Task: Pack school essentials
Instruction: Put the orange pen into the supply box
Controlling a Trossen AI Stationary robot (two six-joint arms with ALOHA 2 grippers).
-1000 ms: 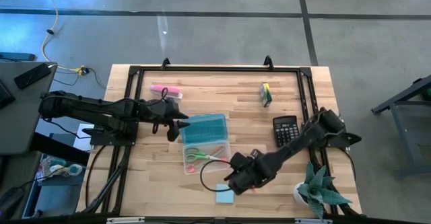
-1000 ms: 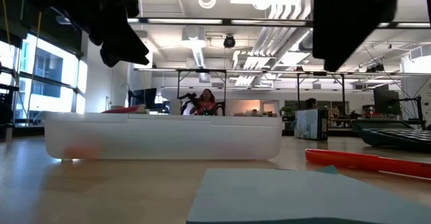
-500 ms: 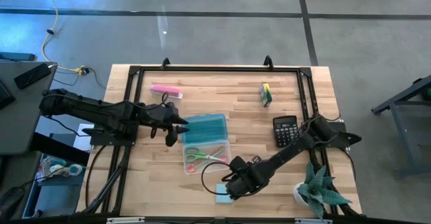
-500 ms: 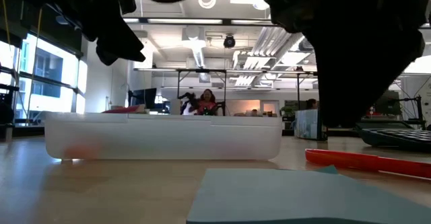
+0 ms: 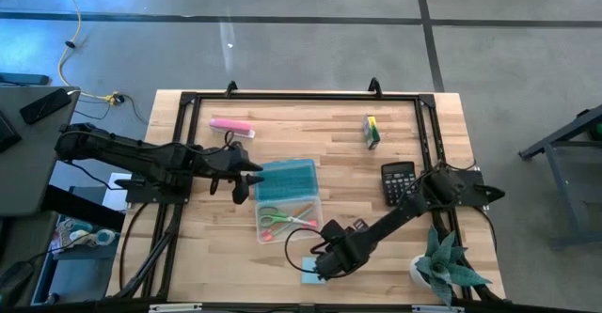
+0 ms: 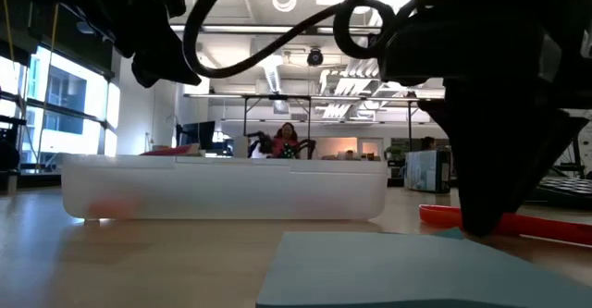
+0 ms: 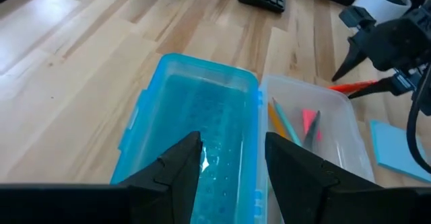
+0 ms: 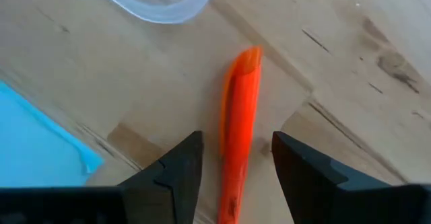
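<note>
Straddling the orange-red pen (image 8: 237, 130), your right gripper (image 8: 231, 158) has its jaws apart, one on each side of the barrel, not yet clamped. The pen lies flat on the wooden surface (image 5: 329, 144), just off the rounded corner of the clear pencil case (image 5: 288, 217) and beside the light-blue note pad (image 5: 311, 273).

Left gripper (image 7: 230, 158) hovers over the case's blue lid (image 7: 185, 126), jaws apart, holding nothing. The green-handled scissors (image 5: 270, 218) and pencils already lie in the clear tray.

Risks, as I judge them:
- Pen is thin and round. If the jaws close off-centre or too high, it may roll or squirt out along the surface.
- Fingertips are low to the wood; pressing further could scrape the surface or pin the pen instead of gripping it.
- Note pad corner sits near the jaws; a sideways drag may shove it.
- Right-arm cable loops above the case in the low view; a lift toward the tray could snag it or bump the case wall.

Room to move:
- Open wood on the pen's far side, toward the potted plant (image 5: 442, 264) and calculator (image 5: 399, 181), both well apart from the jaws.
- Surface's near edge is close behind the note pad; little margin there.
- Pink item (image 5: 231, 124) and green-yellow block (image 5: 372, 132) lie well apart at the far side, still unpacked.
</note>
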